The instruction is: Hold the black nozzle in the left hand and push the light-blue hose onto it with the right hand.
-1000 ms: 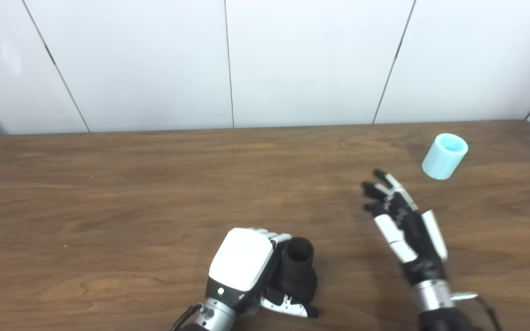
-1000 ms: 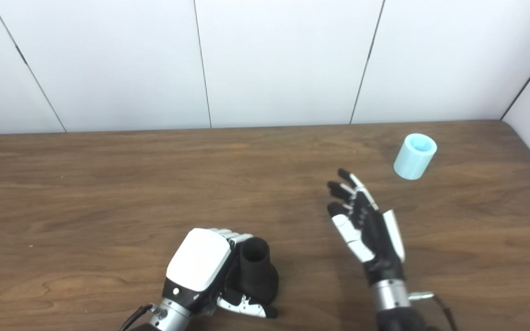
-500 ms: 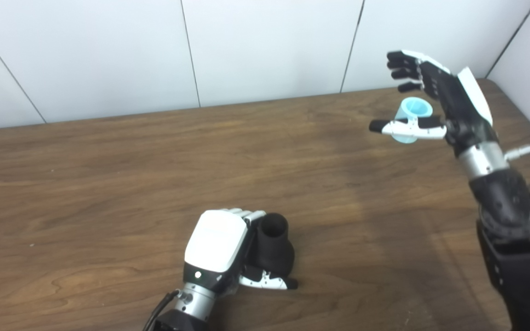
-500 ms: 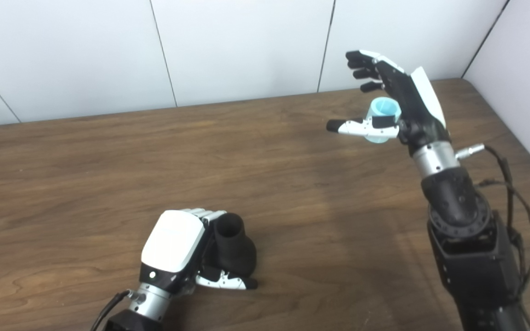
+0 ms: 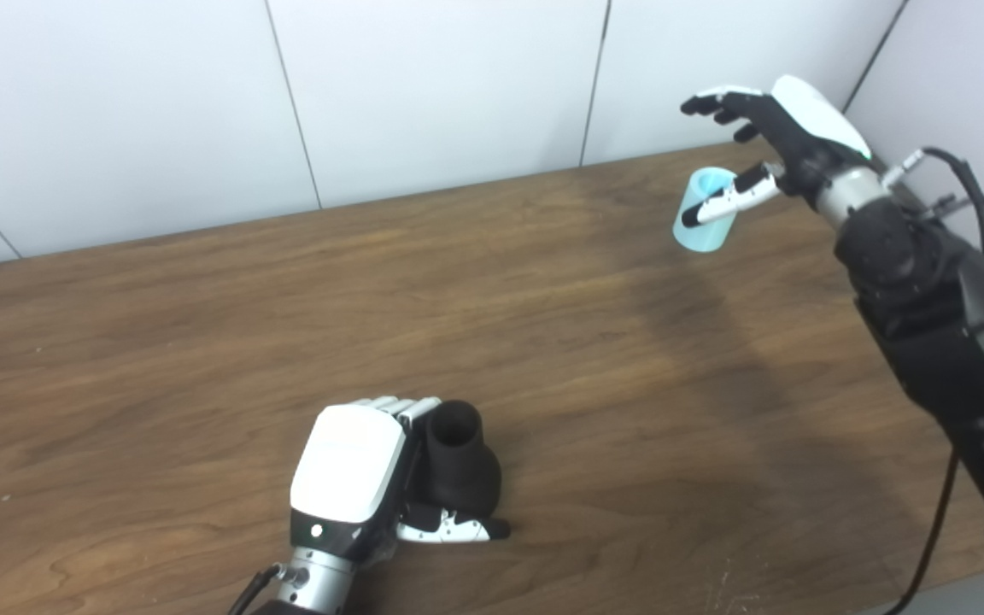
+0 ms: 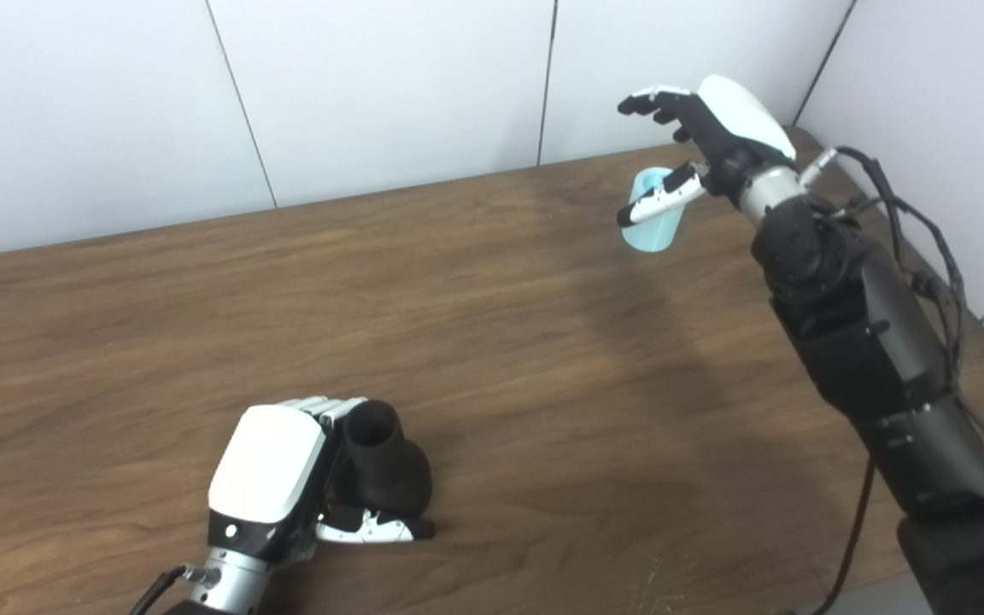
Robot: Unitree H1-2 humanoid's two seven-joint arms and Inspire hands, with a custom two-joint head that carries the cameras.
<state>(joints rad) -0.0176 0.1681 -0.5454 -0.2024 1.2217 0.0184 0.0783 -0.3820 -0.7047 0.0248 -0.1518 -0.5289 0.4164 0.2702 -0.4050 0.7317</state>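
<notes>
Fingers and thumb of the left hand (image 5: 347, 478) are wrapped around the black nozzle (image 5: 458, 470), which stands on the wooden table (image 5: 202, 342) near its front edge with the open mouth facing up, so the holding half of the job looks done. Between that hand and the far right corner lies a wide stretch of bare wood, crossed only by the arm's shadow; nothing on it stands in the path between the two parts. At the far right, the light-blue hose (image 5: 701, 224), a short cylinder, stands upright on the table close to the back wall (image 5: 458, 85) and well apart from the nozzle. The right hand (image 5: 778, 128) hovers above and just beyond it, spread wide and holding nothing, its thumb crossing in front of the hose's upper part; whether the thumb touches it cannot be told. By the look of things the task is at an early stage: the hose has yet to be grasped, lifted, carried across to the nozzle and pushed on. The side wall and the dangling cables beside the right arm crowd that corner, which may limit how the hand can approach.
</notes>
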